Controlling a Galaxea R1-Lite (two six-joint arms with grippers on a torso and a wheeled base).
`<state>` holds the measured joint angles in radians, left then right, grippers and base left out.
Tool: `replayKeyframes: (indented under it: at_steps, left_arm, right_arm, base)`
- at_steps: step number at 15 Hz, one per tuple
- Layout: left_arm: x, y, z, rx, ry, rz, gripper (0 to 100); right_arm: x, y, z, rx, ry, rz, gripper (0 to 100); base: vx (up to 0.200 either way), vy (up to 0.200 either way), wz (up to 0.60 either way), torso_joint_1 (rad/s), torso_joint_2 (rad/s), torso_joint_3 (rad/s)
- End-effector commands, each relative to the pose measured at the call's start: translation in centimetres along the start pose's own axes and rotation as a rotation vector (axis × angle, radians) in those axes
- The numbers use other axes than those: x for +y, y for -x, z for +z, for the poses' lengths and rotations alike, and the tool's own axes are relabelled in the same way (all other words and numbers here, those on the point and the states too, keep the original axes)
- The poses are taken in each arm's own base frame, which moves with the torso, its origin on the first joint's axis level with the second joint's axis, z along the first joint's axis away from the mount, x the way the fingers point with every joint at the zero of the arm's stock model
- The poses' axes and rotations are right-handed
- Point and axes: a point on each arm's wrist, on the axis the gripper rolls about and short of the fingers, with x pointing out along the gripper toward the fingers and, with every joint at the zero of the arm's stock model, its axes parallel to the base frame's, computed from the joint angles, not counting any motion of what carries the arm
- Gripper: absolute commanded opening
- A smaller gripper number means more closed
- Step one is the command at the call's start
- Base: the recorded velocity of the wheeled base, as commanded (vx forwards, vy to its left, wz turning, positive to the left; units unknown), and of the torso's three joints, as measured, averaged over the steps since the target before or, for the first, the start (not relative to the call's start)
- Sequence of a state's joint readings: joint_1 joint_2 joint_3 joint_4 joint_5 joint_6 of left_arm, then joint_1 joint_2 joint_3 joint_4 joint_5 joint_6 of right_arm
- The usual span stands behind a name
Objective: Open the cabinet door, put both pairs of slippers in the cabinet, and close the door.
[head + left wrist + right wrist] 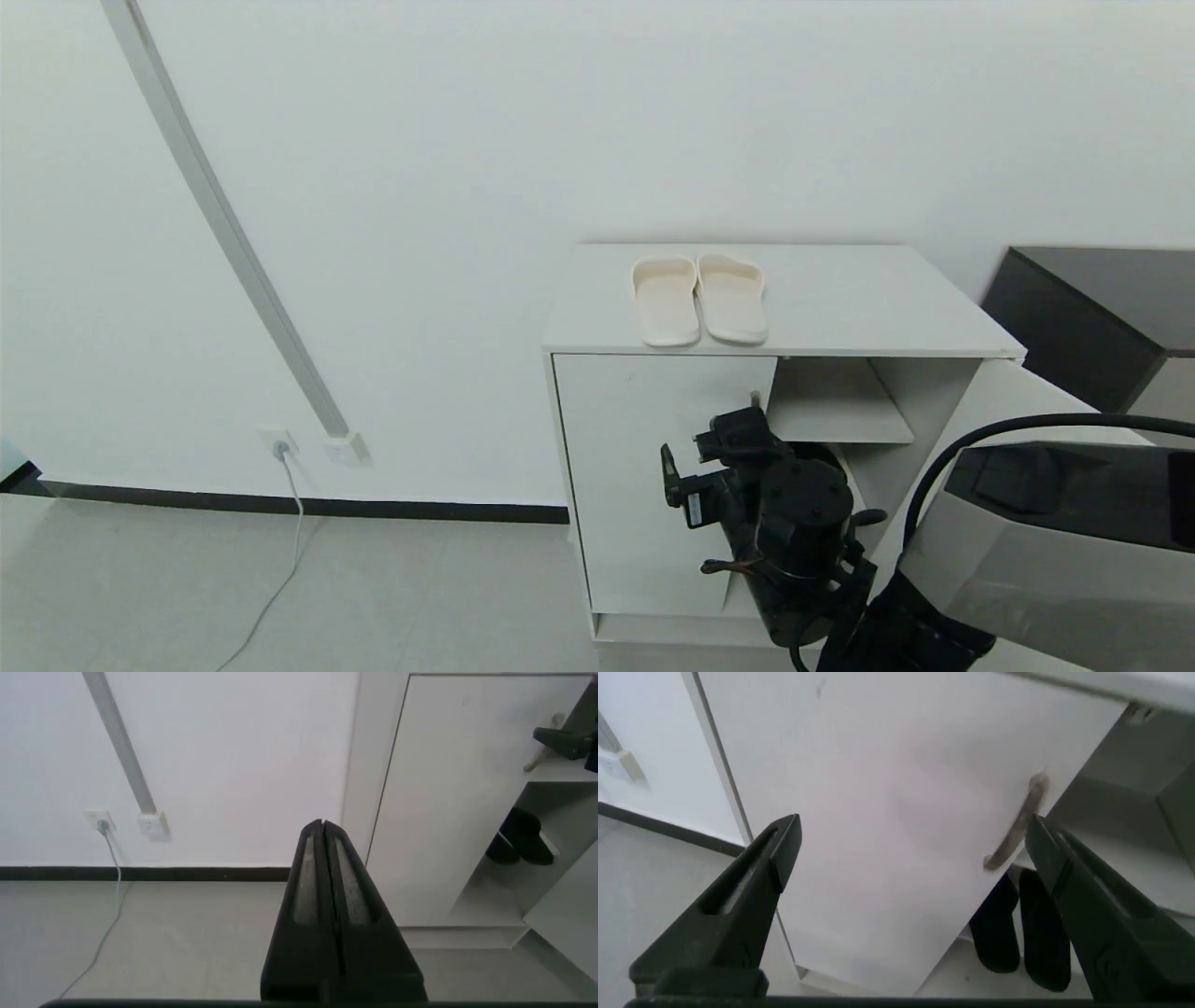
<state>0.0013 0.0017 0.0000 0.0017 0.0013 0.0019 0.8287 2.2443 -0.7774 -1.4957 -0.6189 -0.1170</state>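
Observation:
A cream pair of slippers lies side by side on top of the white cabinet. The cabinet's left door is shut, its handle at the inner edge. The right door is swung open. A black pair of slippers stands on the cabinet's bottom floor behind the opening. My right gripper is open in front of the shut door, close to the handle and holding nothing. Lower and to the left of the cabinet, my left gripper is shut and empty.
A shelf divides the open right half of the cabinet. A dark piece of furniture stands to the right. On the wall to the left are a socket with a cable and a slanting grey conduit. Grey floor spreads out on the left.

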Motion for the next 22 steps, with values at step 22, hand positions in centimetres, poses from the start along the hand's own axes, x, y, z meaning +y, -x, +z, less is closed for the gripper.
replayKeyframes:
  at_steps: [22]
  left_arm:
    - [0.0,0.0,0.0,0.001,0.000,0.001,0]
  right_arm:
    - [-4.2,-0.6,13.1,0.218,-0.145,-0.070,100]
  base:
    - [0.000,0.000,0.00,0.040,-0.09,-0.051]
